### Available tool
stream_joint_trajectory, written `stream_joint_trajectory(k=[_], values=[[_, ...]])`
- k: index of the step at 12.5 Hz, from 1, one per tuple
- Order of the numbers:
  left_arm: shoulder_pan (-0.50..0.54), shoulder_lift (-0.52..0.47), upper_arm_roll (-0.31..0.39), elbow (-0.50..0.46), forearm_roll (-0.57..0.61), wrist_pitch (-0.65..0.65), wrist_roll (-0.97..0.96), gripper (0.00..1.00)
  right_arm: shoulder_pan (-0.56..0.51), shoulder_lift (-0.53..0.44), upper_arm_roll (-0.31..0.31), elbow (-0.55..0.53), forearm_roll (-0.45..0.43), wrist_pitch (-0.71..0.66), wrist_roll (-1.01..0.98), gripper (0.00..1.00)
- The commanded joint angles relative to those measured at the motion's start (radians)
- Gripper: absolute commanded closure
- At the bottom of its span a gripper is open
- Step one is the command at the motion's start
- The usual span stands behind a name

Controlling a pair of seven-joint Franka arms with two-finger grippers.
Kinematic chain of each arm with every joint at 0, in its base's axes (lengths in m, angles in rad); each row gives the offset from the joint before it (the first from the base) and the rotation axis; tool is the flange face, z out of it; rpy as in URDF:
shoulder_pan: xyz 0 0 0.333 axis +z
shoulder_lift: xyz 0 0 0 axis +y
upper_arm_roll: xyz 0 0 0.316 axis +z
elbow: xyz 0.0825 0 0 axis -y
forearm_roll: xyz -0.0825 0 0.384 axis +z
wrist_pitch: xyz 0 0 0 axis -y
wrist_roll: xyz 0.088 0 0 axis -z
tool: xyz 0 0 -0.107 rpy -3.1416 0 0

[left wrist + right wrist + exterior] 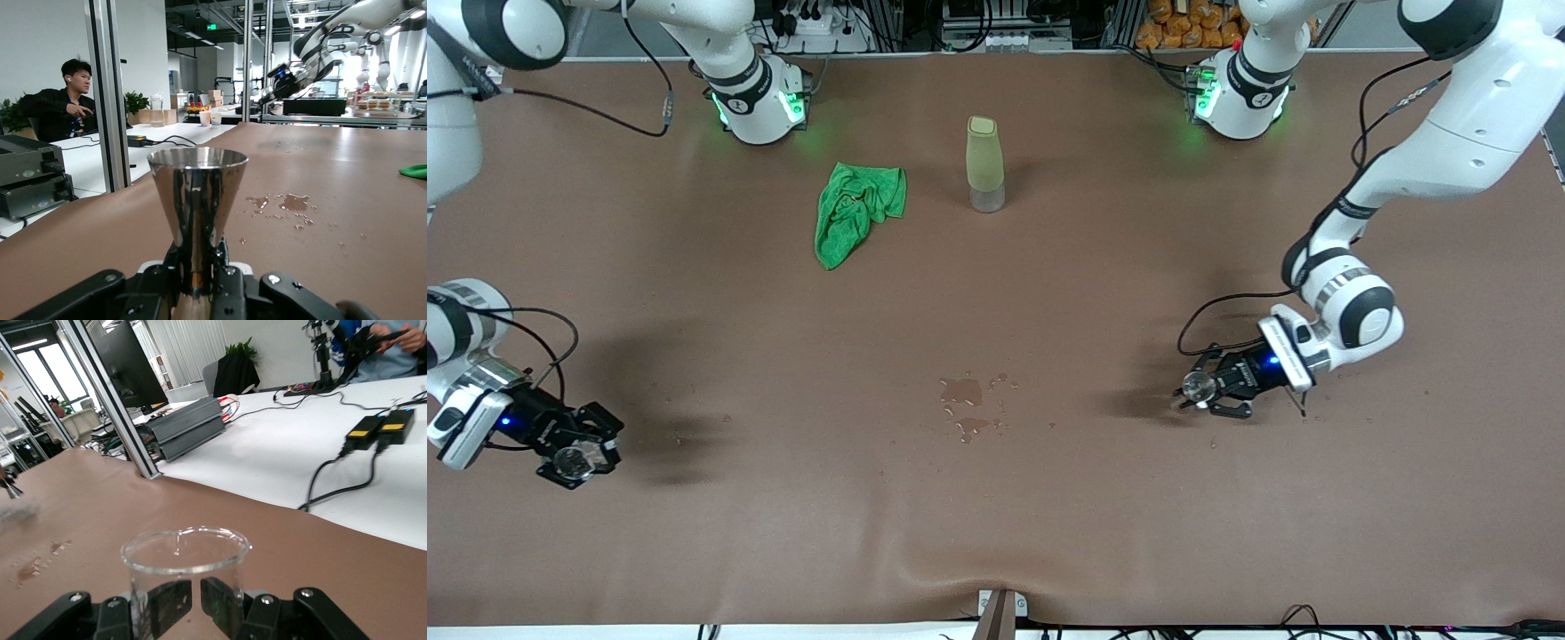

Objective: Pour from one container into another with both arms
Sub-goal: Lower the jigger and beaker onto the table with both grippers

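Observation:
A steel jigger (197, 193) stands upright in my left gripper (198, 280), whose jaws are shut on its narrow waist. In the front view that left gripper (1199, 388) hangs low over the table toward the left arm's end, the jigger (1194, 386) shiny at its tip. A clear glass beaker (185, 555) sits upright in my right gripper (195, 603), which is shut on it. That right gripper (574, 460) is over the table at the right arm's end, with the beaker (572, 461) seen from above. I cannot tell whether either container holds liquid.
A patch of spilled liquid (965, 404) lies on the brown table between the grippers. Farther from the front camera stand a pale green bottle (984, 164) and, beside it toward the right arm's end, a crumpled green cloth (858, 209).

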Motion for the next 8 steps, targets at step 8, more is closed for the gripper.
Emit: stream_joint_trajectory(k=[8], values=[[0.162,0.034,0.07,-0.01,0.263,-0.225,-0.031,1.0,-0.044,0.224,0.026,0.137,0.271,0.117,-0.468,1.0]])
